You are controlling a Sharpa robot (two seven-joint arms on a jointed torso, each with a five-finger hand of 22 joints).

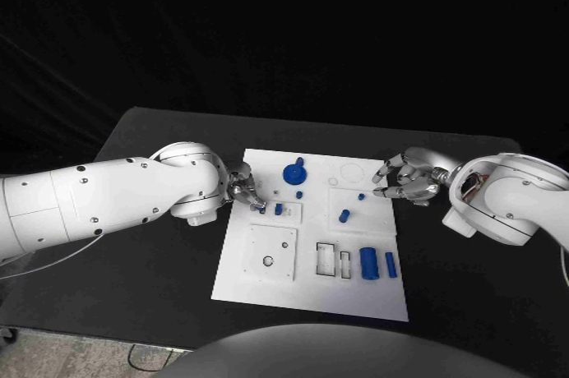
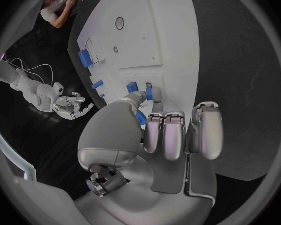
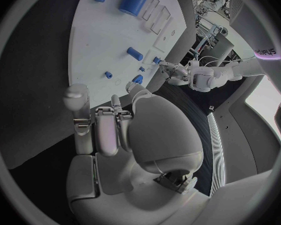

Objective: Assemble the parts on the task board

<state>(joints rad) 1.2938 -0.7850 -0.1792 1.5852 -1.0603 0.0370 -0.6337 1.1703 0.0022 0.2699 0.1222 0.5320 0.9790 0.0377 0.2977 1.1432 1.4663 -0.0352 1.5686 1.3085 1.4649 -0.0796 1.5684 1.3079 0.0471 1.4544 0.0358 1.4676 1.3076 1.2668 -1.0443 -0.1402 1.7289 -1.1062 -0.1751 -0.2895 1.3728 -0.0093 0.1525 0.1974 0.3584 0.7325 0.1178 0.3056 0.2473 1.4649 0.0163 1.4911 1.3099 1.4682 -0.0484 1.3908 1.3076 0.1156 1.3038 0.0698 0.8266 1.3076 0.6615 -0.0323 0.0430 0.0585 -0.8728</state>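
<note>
Since the small blue plastic pegs look light, stiff and slippery, pinch each by its sides; left hand fingers one, grip uncertain, while right hand hovers curled, empty

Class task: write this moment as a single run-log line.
left hand: at task board left edge, by small blue part | right hand: at right edge, holding nothing visible | blue cylinders: lying on board

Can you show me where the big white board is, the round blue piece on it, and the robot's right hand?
task board (image 1: 311,300): head view, bare near part.
round blue piece (image 1: 294,175): head view, its middle.
right hand (image 1: 404,183): head view, middle of the hand.
</note>
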